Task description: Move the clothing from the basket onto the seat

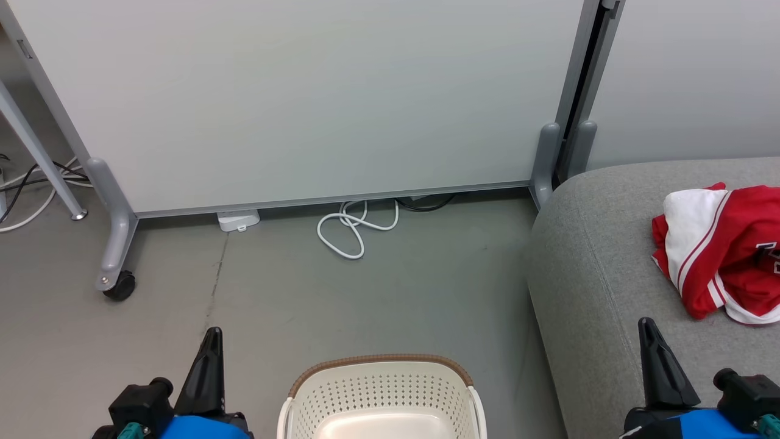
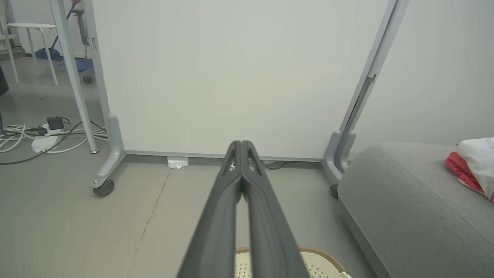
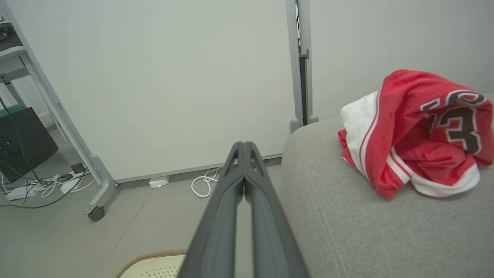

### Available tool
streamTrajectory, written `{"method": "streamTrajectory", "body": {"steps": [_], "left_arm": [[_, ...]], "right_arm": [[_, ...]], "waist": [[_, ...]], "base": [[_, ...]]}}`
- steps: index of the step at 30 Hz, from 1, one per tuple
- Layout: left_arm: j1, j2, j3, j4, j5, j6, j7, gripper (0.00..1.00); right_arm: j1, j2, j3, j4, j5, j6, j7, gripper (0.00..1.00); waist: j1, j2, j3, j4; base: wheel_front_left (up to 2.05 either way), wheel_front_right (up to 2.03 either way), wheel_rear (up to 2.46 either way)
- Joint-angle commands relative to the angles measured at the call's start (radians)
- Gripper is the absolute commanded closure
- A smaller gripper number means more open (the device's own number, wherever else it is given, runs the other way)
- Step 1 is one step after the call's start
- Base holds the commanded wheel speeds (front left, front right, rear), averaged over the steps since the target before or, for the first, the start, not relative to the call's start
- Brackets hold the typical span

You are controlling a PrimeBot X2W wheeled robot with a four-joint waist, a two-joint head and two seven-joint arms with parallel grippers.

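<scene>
Red clothing (image 1: 728, 259) with white trim lies bunched on the grey seat (image 1: 600, 256) at the right; the right wrist view shows the clothing (image 3: 418, 133) with dark numerals on the seat (image 3: 347, 216). The cream basket (image 1: 381, 396) with a brown rim stands on the floor at the bottom centre, and the part of its inside that shows holds no fabric. My left gripper (image 1: 213, 334) is shut with nothing in it, left of the basket. Over the seat's front, my right gripper (image 1: 646, 323) is shut too and holds nothing.
A wheeled white partition (image 1: 292, 97) stands behind, with a caster (image 1: 120, 285) at its left foot. A coiled white cable (image 1: 353, 228) and a small white box (image 1: 237, 219) lie along its base. More cables and a power strip (image 2: 44, 143) lie at the far left.
</scene>
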State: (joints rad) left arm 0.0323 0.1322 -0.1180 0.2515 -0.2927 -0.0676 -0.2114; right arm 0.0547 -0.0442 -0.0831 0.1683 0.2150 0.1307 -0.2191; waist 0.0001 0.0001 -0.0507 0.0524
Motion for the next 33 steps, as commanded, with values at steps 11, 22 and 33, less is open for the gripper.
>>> {"method": "streamTrajectory", "body": {"steps": [11, 22, 33], "left_arm": [[-0.051, -0.010, 0.044, -0.017, -0.229, -0.012, 0.052, 1.00], [-0.068, -0.023, 0.076, -0.016, -0.418, -0.021, 0.099, 1.00], [-0.082, -0.032, 0.103, -0.015, -0.569, -0.029, 0.137, 1.00]], "right_arm": [[-0.046, -0.004, -0.005, -0.004, 0.245, 0.000, 0.055, 1.00], [-0.068, -0.005, -0.009, 0.009, 0.444, 0.000, 0.103, 1.00], [-0.086, -0.006, -0.013, 0.020, 0.604, 0.000, 0.141, 1.00]], "waist": [[-0.0001, -0.0001, 0.005, -0.005], [-0.0001, -0.0001, 0.011, -0.011], [-0.0001, -0.0001, 0.016, -0.016]], "base": [[0.00, 0.00, 0.00], [0.00, 0.00, 0.00], [0.00, 0.00, 0.00]]}}
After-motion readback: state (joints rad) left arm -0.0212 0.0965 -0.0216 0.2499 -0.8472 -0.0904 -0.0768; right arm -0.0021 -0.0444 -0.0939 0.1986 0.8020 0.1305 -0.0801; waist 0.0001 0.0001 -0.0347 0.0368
